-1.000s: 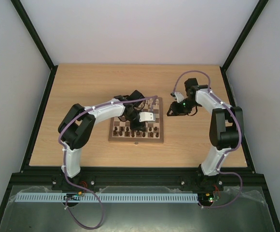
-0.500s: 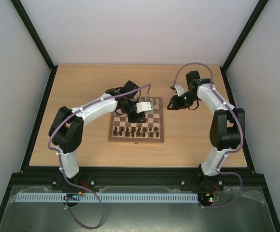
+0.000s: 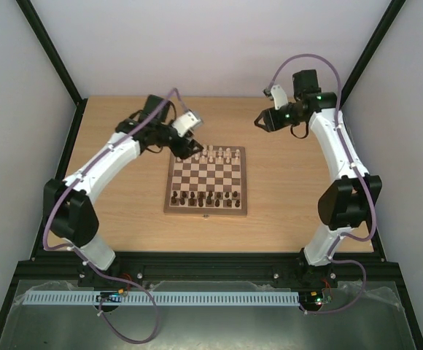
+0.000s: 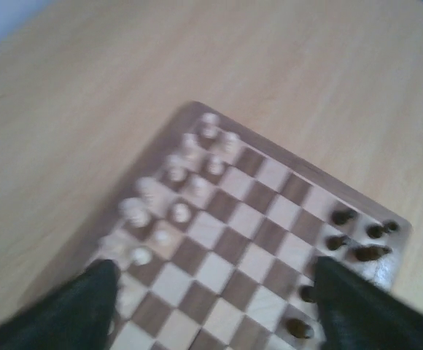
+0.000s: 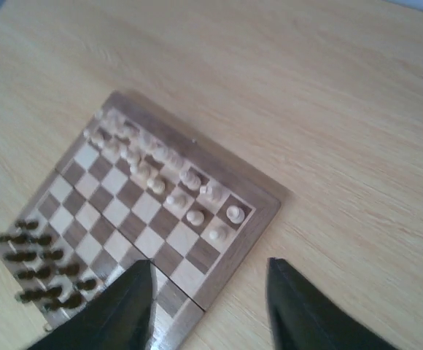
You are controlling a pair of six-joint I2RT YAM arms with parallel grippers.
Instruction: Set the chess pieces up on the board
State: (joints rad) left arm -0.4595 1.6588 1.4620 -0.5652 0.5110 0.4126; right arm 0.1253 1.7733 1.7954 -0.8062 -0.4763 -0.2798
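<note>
— One tabletop (image 3: 124, 211); where's the board (image 3: 206, 179)?
— Centre of frame, with the left gripper (image 4: 214, 264) above its upper-left corner and the right gripper (image 5: 208, 262) at upper right, both spread apart, empty. Pale chess pieces (image 3: 215, 154) line its top rows, dark ones its bottom.

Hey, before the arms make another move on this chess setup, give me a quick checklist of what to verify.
1. Left gripper empty: ok, jaws apart, nothing between them.
2. Right gripper empty: ok, jaws apart, nothing held.
3. Both grippers raised off the board: ok.
4. Pale pieces on the far two rows: ok.
5. Dark pieces on the near two rows: ok.
6. Each piece upright on its correct square: cannot tell, too small and blurred.
</note>
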